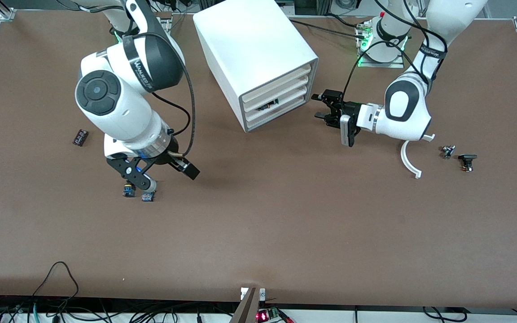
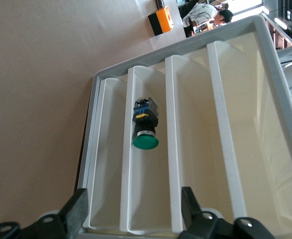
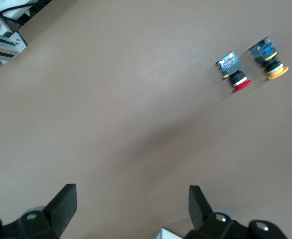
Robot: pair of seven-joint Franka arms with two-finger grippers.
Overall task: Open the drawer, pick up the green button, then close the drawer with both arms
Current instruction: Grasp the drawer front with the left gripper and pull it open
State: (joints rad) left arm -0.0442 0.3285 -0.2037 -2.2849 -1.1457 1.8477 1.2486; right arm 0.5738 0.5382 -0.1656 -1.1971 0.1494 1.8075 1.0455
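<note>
The white cabinet [image 1: 249,45] stands at the table's robot end, its four drawers facing the left arm. The green-capped button [image 2: 145,131] lies in the second drawer from the bottom [image 2: 147,184], cap toward my left gripper; in the front view it is a dark spot [image 1: 268,105] in that drawer [image 1: 287,99]. My left gripper [image 1: 317,106] [image 2: 135,209] is open, level with the drawer fronts and a short way off. My right gripper [image 1: 171,178] [image 3: 132,201] is open and empty over bare table, beside the red button [image 3: 239,78] and the yellow-orange button [image 3: 271,67].
The two loose buttons [image 1: 128,190] [image 1: 147,196] lie under the right arm. A small black part [image 1: 80,137] lies toward the right arm's end. A white curved piece [image 1: 409,161] and two small parts [image 1: 448,151] [image 1: 467,161] lie beside the left forearm.
</note>
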